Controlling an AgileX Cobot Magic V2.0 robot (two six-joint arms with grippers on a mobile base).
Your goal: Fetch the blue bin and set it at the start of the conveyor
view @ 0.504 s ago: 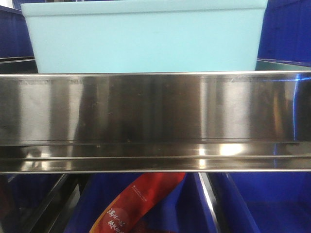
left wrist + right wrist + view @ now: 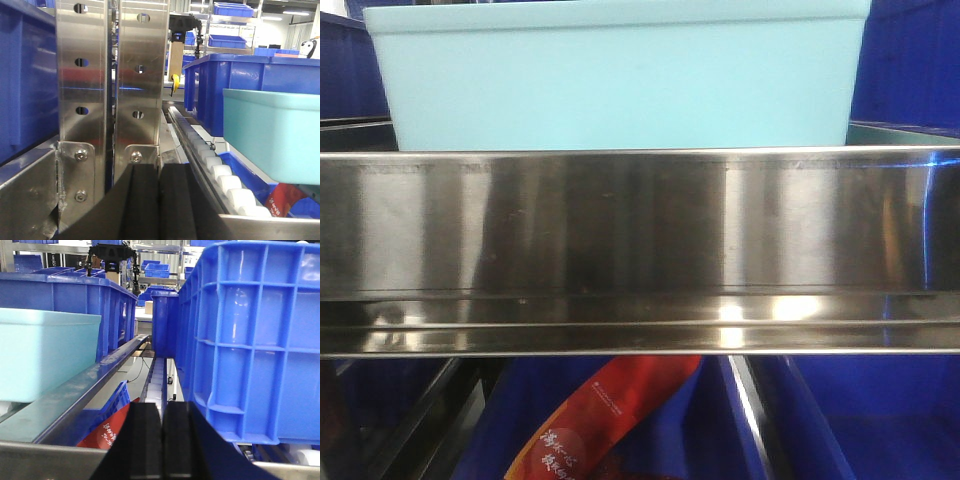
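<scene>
The pale turquoise blue bin (image 2: 615,75) stands on a shelf behind a shiny steel rail (image 2: 640,250), filling the top of the front view. It also shows at the right of the left wrist view as the blue bin (image 2: 275,132) and at the left of the right wrist view as the blue bin (image 2: 47,357). My left gripper (image 2: 159,172) is shut with nothing in it, low beside the steel shelf uprights, left of the bin. My right gripper (image 2: 162,412) is shut and empty, right of the bin, beside a dark blue crate. The conveyor start is out of view.
Dark blue ribbed crates (image 2: 260,340) stand close on the right and behind the bin (image 2: 240,75). Perforated steel uprights (image 2: 110,75) rise just ahead of the left gripper. White rollers (image 2: 215,165) line the shelf track. A red packet (image 2: 605,420) lies in a blue crate on the lower shelf.
</scene>
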